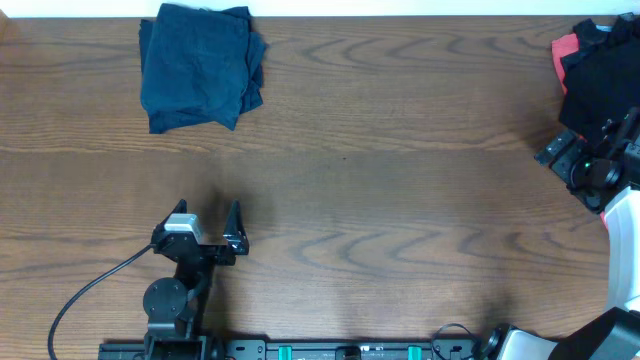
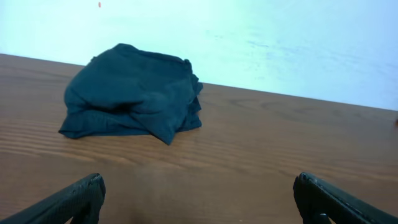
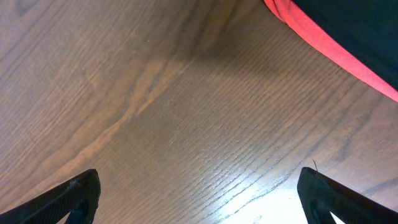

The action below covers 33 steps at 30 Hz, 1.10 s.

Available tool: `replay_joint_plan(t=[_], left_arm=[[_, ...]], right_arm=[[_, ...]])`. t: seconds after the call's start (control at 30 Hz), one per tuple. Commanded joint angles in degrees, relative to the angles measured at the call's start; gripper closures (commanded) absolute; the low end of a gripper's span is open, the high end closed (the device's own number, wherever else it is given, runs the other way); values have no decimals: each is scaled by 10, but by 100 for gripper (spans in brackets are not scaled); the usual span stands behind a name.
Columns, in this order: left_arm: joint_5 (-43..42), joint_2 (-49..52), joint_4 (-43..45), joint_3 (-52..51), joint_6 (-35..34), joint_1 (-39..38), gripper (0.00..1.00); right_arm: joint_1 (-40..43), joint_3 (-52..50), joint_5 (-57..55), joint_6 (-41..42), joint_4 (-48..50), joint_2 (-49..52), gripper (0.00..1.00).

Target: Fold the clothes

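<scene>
A folded navy bundle of shorts [image 1: 200,65] lies at the far left of the wooden table [image 1: 400,200]. It also shows in the left wrist view [image 2: 134,93], wrinkled and squarish. My left gripper [image 1: 208,212] is open and empty, over bare wood well in front of the bundle [image 2: 199,199]. My right gripper [image 1: 572,148] is open and empty over bare wood [image 3: 199,196], just short of a pile of dark clothes [image 1: 605,70] at the far right. The pile's dark cloth [image 3: 360,18] shows ahead of the jaws.
A red garment [image 1: 568,48] lies in the right pile, its edge showing under the dark cloth [image 3: 329,46]. A white wall runs behind the table's far edge [image 2: 249,37]. A black cable [image 1: 90,290] trails from the left arm's wrist.
</scene>
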<state>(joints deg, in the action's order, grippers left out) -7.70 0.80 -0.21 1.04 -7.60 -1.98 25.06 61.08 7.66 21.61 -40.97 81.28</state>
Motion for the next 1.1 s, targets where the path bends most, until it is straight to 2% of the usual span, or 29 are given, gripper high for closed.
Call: replay_joint_plan(t=[0.0, 0.27, 0.57, 1.07], left_arm=[[29, -7, 1, -8, 3, 1, 2], [43, -7, -35, -8, 3, 16, 2], [43, -7, -36, -8, 3, 43, 2], [43, -5, -36, -8, 3, 43, 2]], right_arm=[[4, 6, -4, -9, 0, 3, 1], [4, 6, -4, -9, 0, 3, 1], [4, 6, -4, -9, 0, 3, 1], [4, 6, -4, -9, 0, 3, 1]])
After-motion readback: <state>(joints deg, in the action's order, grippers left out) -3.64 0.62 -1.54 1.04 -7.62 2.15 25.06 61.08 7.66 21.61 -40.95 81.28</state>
